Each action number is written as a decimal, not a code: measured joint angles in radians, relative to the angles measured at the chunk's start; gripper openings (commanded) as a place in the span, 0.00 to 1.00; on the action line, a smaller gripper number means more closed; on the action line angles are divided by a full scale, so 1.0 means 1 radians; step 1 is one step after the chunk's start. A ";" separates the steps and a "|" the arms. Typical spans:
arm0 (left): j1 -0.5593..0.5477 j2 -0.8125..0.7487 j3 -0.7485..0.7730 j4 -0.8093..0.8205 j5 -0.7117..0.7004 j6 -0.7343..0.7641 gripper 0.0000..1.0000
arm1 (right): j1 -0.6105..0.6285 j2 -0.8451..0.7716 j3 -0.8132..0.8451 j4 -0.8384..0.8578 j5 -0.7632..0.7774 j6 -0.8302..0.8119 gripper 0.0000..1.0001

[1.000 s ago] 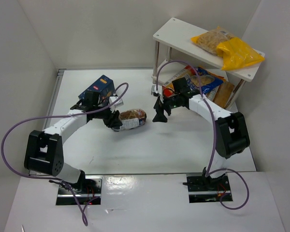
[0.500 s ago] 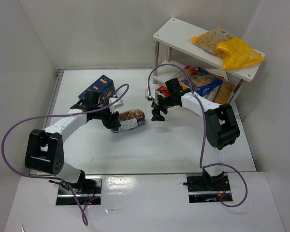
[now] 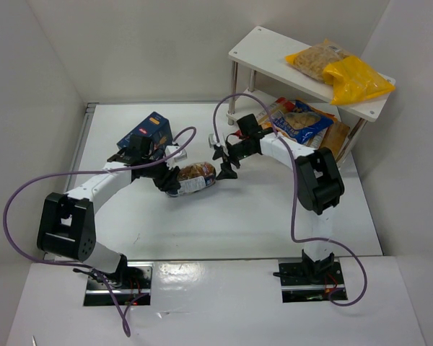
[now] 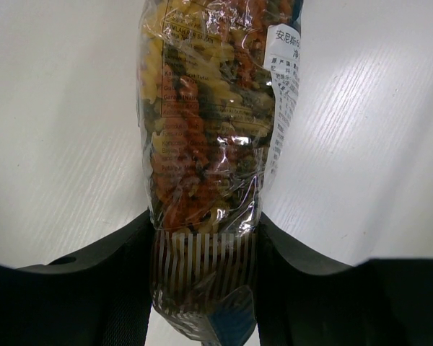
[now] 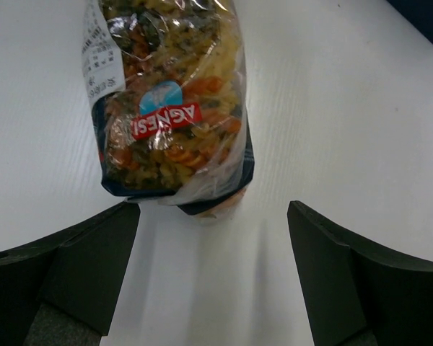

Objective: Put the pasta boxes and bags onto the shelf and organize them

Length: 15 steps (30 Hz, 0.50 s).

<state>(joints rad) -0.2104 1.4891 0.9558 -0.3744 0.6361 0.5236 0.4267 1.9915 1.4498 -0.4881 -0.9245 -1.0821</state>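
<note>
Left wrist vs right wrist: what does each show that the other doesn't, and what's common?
Left wrist only: the left gripper shut on the striped end of the pasta bag. Right wrist only: the right gripper open, just short of the bag's other end, the red logo, and a corner of the blue carton. Both: the same clear bag of mixed-colour pasta, with the white table under it.

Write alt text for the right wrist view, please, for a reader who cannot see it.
A clear bag of tricolour spiral pasta with a red Agnesi label is held above the white table, its near end just at the tips of the right claw. The claw's two black fingers stand wide open, one on each side.
</note>
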 measured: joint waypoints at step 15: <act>-0.001 0.031 0.023 0.001 -0.004 -0.003 0.00 | 0.042 0.016 -0.011 -0.035 -0.110 -0.055 0.91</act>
<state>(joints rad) -0.2111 1.5204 0.9783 -0.3737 0.6319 0.5209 0.4690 2.0075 1.4391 -0.5232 -1.0348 -1.1374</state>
